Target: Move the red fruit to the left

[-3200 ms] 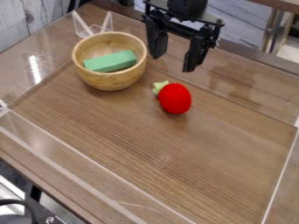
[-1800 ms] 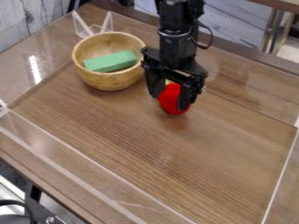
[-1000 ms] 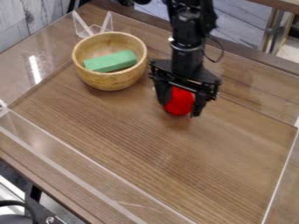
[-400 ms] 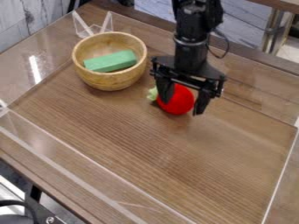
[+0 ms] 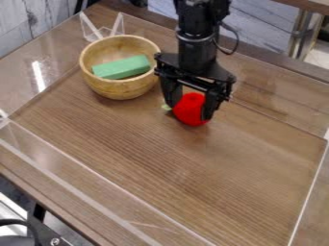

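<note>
red roundish toy fruit point(image 5: 189, 109) sits on the wooden bench point(image 5: 167, 183) between the spread, unclosed fingers of the black pincer point(image 5: 190, 104), beside the wooden bowl point(image 5: 121, 66); next, close and carry left.

Wood-grain table point(image 5: 154, 183), brown, glossy — glare patches along far edge. Clear acrylic walls point(image 5: 38, 154) fence in tabletop on all sides. Wooden bowl point(image 5: 121, 66) sits far-left on table, w/ flat green block point(image 5: 118, 67) lying inside it. Red fruit point(image 5: 190, 109) approx centre-right of table, just beside bowl's right side, not touching it; can't tell if it's resting on wood or lifted a bit. Rest of surface just bare wood — whole near half.
</note>
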Motion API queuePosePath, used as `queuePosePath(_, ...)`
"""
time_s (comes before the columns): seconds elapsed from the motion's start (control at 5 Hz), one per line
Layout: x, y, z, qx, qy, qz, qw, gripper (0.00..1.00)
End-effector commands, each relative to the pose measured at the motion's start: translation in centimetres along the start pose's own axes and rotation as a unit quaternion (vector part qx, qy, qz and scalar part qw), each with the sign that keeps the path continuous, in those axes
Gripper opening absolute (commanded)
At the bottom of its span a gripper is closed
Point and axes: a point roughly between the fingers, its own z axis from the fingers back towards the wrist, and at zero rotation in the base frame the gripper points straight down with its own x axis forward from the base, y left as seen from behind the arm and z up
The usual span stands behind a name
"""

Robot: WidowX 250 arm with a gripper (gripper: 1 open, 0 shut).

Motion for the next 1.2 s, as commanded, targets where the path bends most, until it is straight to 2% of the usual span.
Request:
queuePosePath(0.0, 0.2, 0.0, 0.7, 0.0, -0.027, -0.005, 0.9996, 1.0)
queuePosePath(0.4, -0.2, -0.8, 1.1, 0.008, -0.031, 0.065, 0.9974, 1.0)
queuePosePath(0.6, 0.2, -1.6, 1.3, 0.007, -0.033, 0.069, 0.997, 1.0)
queuePosePath(0.8, 0.0, -1.8, 1.9, 0.007, -0.033, 0.077, 0.9964, 0.0)
queuePosePath(1.0, -0.6, -1.5, 3.6, 0.003, -0.038, 0.077, 0.9963, 0.0)
